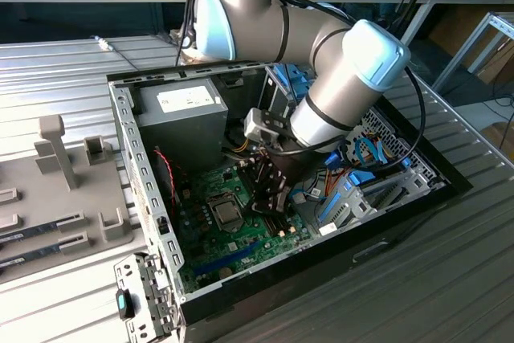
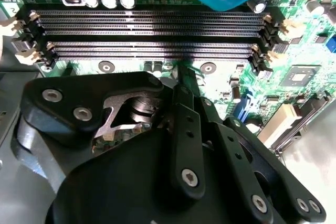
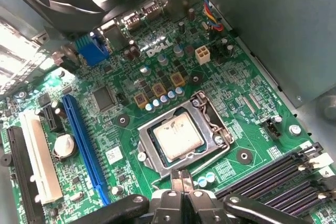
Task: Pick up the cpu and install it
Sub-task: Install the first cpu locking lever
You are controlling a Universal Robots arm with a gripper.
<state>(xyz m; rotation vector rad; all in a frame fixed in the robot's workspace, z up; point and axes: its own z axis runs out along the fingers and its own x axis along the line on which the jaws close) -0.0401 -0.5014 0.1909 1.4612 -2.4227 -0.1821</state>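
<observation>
Cpu (image 3: pixel 178 137) seated flat in the silver socket frame (image 3: pixel 148 150) on the green motherboard (image 3: pixel 247 124), inside the open computer case (image 1: pixel 144 190) on the table (image 1: pixel 450 279). End effector (image 3: pixel 182 178) just beside the socket's edge, fingertips (image 3: pixel 175 181) pressed together, gripping nothing. Empty black memory slots (image 2: pixel 152 32) near it on the board. Grey power-supply box (image 1: pixel 181 114) in the case's corner.

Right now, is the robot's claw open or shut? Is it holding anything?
Gripper: shut, holding nothing. The cpu sits in its socket, just beyond the fingertips.
</observation>
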